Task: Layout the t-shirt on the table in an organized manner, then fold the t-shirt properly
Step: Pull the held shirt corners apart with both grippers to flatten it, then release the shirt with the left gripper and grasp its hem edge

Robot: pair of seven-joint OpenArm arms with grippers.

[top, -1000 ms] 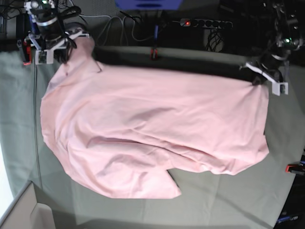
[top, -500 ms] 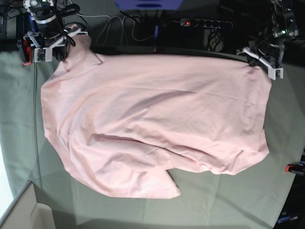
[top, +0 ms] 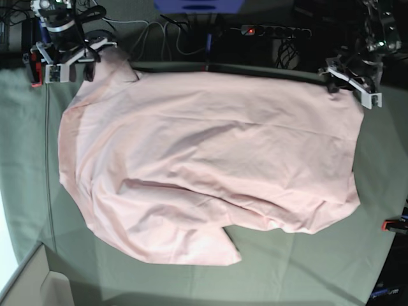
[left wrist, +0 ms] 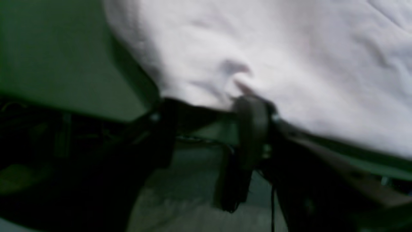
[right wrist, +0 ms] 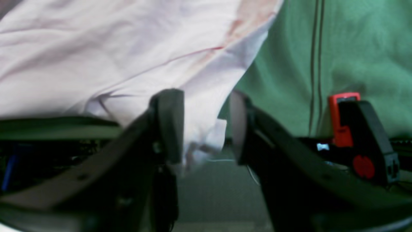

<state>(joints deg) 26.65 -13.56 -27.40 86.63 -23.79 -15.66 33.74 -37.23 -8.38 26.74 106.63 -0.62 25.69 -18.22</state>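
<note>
The pale pink t-shirt lies spread wide over the grey-green table, plain side up, with a fold bulging near its front edge. My right gripper stands at the shirt's far left corner. In the right wrist view this gripper is open, and a corner of the t-shirt hangs loose between its fingers. My left gripper is at the far right corner. The left wrist view is blurred, but the gripper is open there, one finger touching the edge of the t-shirt.
A red clamp grips the table edge beside my right gripper. Another is at the right edge. Cables and a power strip lie behind the table. A pale box corner is at the front left.
Both grippers have opened and let go of the shirt's far corners. The shirt's far edge has moved back and settled flatter along the table's rear edge.
</note>
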